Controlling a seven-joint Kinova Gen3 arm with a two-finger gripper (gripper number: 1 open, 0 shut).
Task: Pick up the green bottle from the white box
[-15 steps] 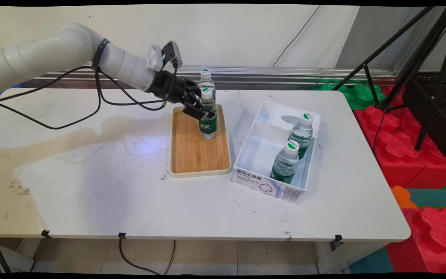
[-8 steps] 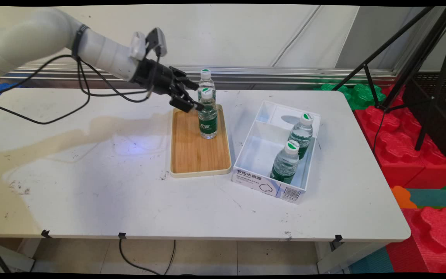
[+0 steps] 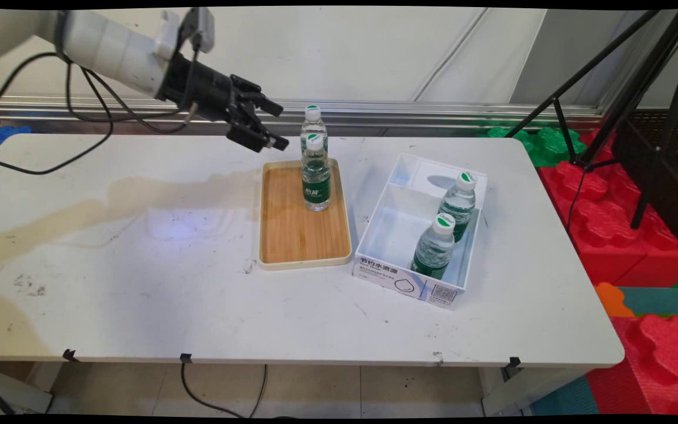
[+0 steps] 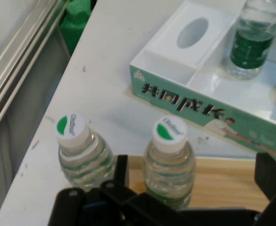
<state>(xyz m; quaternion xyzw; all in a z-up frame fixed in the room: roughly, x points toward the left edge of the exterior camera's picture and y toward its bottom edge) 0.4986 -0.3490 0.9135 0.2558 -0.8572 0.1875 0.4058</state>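
Clear bottles (image 3: pixel 315 174) with green labels and green-and-white caps, tan wood-grain tray (image 3: pixel 298 235), white box (image 3: pixel 398 235).

I'm getting a bright, even picture on both feeds, with the light falling from overhead and the white table (image 3: pixel 139 294) pale and matte under it. The arm (image 3: pixel 109 47) throws a soft, broad shadow across the table, running from the wooden tray (image 3: pixel 292 235) out toward 9 o'clock. Inside the white box (image 3: pixel 374 235), an oval opening lies at 11 o'clock from the far bottle (image 3: pixel 458 203).
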